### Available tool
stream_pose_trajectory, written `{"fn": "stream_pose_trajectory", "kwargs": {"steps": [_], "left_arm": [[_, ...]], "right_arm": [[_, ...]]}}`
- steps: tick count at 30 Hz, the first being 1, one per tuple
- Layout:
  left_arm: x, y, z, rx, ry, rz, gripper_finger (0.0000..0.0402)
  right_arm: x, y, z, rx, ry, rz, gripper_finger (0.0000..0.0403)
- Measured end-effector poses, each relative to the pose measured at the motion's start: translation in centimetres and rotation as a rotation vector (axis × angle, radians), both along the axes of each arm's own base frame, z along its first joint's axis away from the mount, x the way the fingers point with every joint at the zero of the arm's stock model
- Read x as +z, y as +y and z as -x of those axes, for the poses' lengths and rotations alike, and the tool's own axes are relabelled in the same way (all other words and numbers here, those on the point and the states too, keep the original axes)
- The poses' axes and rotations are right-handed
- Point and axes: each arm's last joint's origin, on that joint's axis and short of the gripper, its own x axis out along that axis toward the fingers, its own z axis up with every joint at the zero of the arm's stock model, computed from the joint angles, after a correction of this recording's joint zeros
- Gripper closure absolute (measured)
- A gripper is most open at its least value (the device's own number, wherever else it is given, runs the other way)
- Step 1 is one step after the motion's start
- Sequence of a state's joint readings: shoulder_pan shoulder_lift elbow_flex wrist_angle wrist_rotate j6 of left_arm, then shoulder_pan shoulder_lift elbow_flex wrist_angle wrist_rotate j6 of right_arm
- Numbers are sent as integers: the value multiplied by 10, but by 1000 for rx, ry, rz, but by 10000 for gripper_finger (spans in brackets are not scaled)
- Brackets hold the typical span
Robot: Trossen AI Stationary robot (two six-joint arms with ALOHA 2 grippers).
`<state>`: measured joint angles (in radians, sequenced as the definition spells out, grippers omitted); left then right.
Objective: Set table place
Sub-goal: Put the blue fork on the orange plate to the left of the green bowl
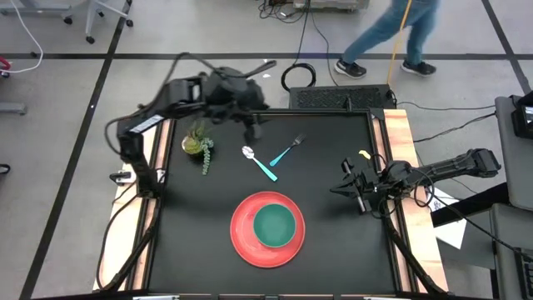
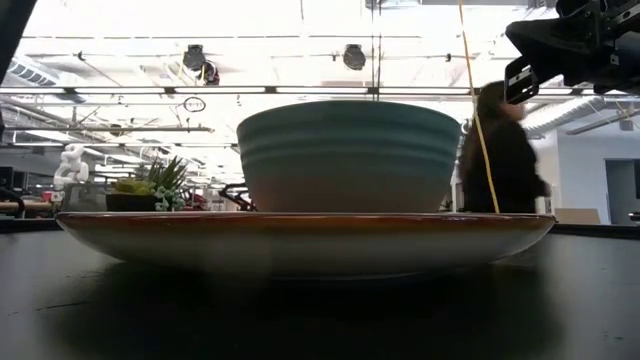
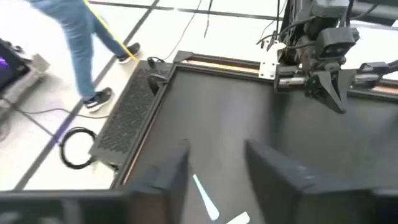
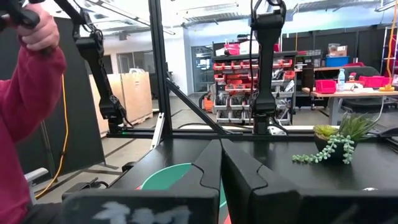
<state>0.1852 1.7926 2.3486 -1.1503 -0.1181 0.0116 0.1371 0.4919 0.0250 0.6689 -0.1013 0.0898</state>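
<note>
The left gripper (image 3: 214, 171) hangs with fingers apart over the table (image 3: 205, 112), a light-blue handle (image 3: 205, 198) between them. The right gripper (image 3: 328, 93) (pointed, closed) sits near the table's right edge. A person's legs (image 3: 84, 46) cross the floor beyond.

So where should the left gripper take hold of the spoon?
By the light-blue handle of the spoon, from straight above. It lies flat on the table, bowl end toward the plant, and its mid-handle lies beside the fork, so the handle end is freest. The left gripper hovers close by.

I see my left claw (image 1: 250, 129) extended over the far half of the worktop (image 1: 333, 250), its fingers (image 3: 168, 177) parted. My right claw (image 1: 348, 187) waits at the right edge, fingers pressed together.
</note>
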Motion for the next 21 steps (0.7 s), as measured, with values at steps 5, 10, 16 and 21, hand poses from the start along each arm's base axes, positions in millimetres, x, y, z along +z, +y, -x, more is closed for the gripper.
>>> {"fn": "stream_pose_trajectory", "kwargs": {"steps": [5,10,16,21], "left_arm": [[7,-16,22,2,51,-8,385],[9,-33,34,20,95,-18,391],[25,-58,58,57,36,-101,397],[24,-74,78,138,24,-173,399]], "right_arm": [[0,0,0,0,0,0,403],[0,0,0,0,0,0,403],[0,0,0,0,3,-2,403],[0,0,0,1,2,-3,403]]}}
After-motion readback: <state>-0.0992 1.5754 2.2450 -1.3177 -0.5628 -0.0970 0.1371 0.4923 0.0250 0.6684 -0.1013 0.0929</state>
